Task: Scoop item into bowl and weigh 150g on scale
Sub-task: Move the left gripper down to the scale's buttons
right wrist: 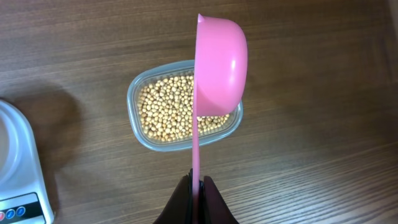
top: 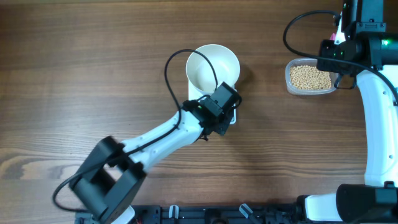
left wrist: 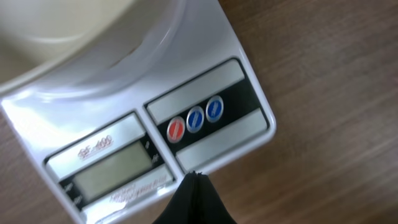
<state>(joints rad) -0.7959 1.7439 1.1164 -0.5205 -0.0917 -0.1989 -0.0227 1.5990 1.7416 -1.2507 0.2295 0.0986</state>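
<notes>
- The scale [left wrist: 205, 53] lies on the wooden table [top: 93, 62]; we use it as the reference for every position below.
- The white bowl [top: 212, 65] sits on the scale's platform, at the end away from the buttons. Its inside shows plain white in the overhead view.
- On the scale's front panel we see 3 round buttons [left wrist: 195, 119], 1 red and 2 blue, beside a grey display [left wrist: 112, 171]. The display face is a plain grey-green field.
- The left arm [top: 161, 134] reaches over the scale's front end and covers much of it from above. Its jaws are closed on nothing, and the dark tip points at the scale's front edge, between display and buttons. We cannot tell whether the tip touches the scale.
- The beans [right wrist: 165, 109] lie in a clear plastic tub [right wrist: 134, 99], on the table well apart from the scale, on the right arm's side.
- The right arm [top: 379, 118] is over the tub, away from the scale. Its jaws are closed on the thin handle of a pink scoop [right wrist: 221, 68].
- The scoop's cup is turned on edge above the tub, rounded back toward the right in the right wrist view. We cannot tell whether it carries any beans.
</notes>
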